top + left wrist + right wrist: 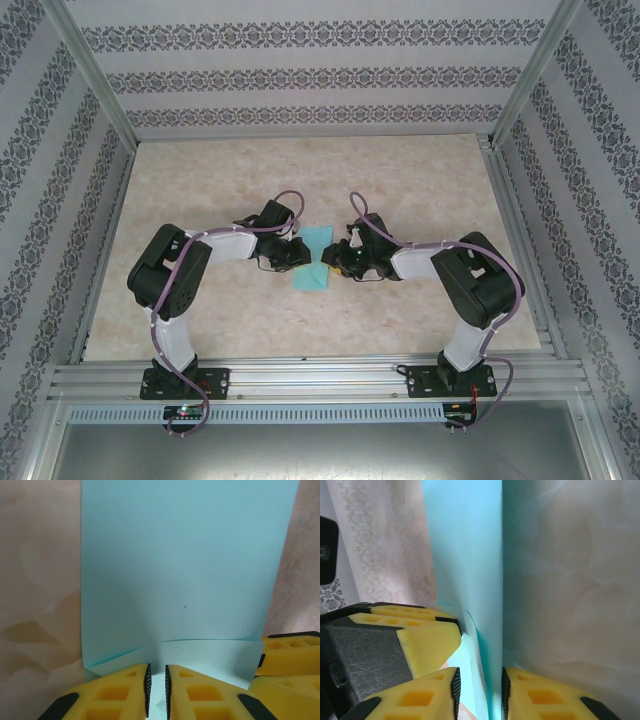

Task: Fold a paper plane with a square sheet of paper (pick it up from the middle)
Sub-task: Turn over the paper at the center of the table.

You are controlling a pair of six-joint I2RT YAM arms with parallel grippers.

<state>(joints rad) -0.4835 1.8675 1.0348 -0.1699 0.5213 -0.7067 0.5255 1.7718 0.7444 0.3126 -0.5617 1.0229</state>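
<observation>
The square sheet of paper (316,250), thin and turquoise, lies on the table between my two grippers. In the left wrist view the sheet of paper (180,570) spreads flat ahead, with a low flap folded over at its near edge. My left gripper (157,690) rests over that flap, its jaws a narrow slit apart with paper showing through. My right gripper (481,695) is open, and a raised curl of the paper (470,555) stands between its pads, touching neither. From above, the left gripper (298,256) and right gripper (337,263) nearly meet. A paper plane is out of view.
The marbled beige table (300,180) stretches free behind and to both sides of the paper. Patterned walls and aluminium posts (95,75) box it in. The right gripper's yellow fingers (290,655) sit close beside my left jaws.
</observation>
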